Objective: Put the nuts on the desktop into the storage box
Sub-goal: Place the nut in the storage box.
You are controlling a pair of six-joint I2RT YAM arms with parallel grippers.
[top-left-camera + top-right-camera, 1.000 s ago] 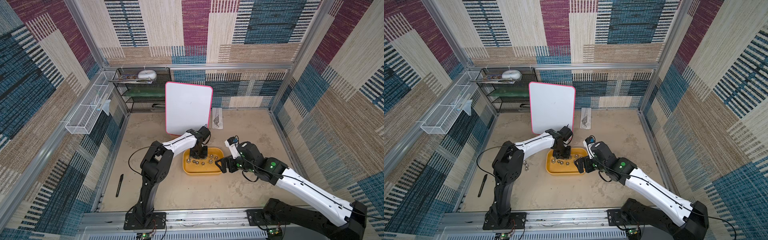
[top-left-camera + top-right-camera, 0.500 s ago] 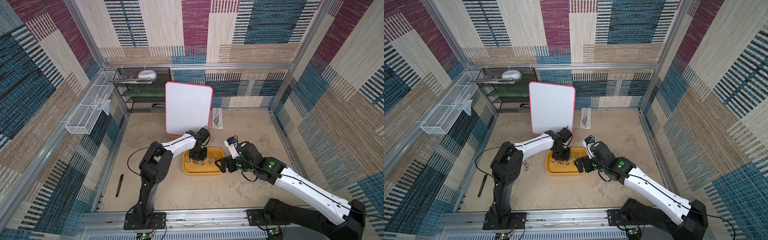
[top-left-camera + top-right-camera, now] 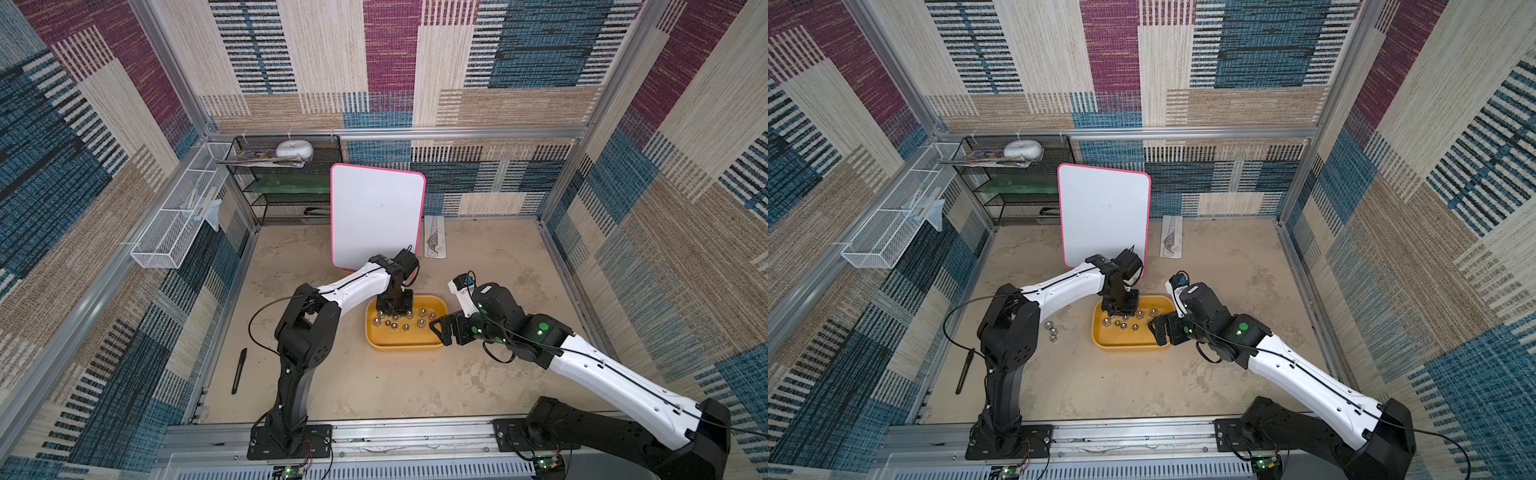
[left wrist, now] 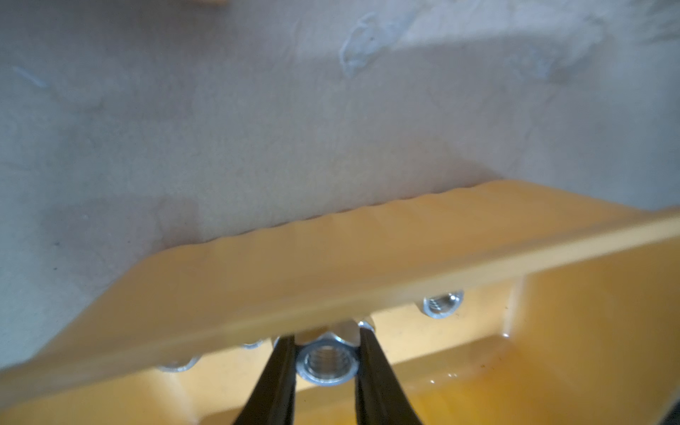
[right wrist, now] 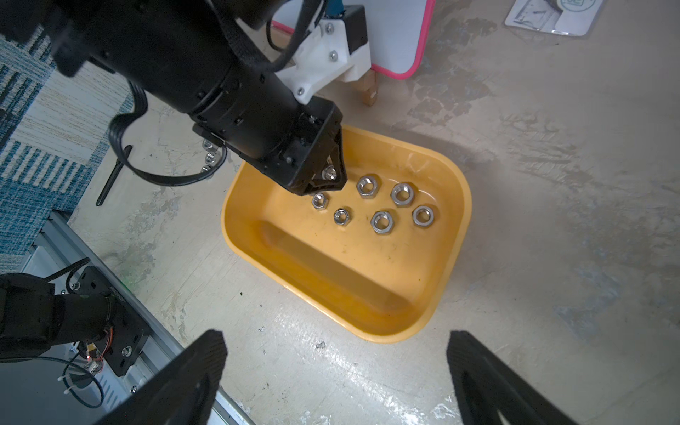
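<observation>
With three nuts [image 3: 1052, 331] lying on the table [image 3: 1142, 382], the left claw [image 4: 325, 340] is holding a hex nut [image 4: 326, 362] clamped over the yellow storage box [image 5: 434, 309], calling for release next, while the right claw [image 5: 336, 336] is hovering spread, empty.

Silver nuts [image 5: 382, 222], mustard-yellow storage box [image 5: 386, 335], mottled beige desktop [image 5: 552, 257]
</observation>
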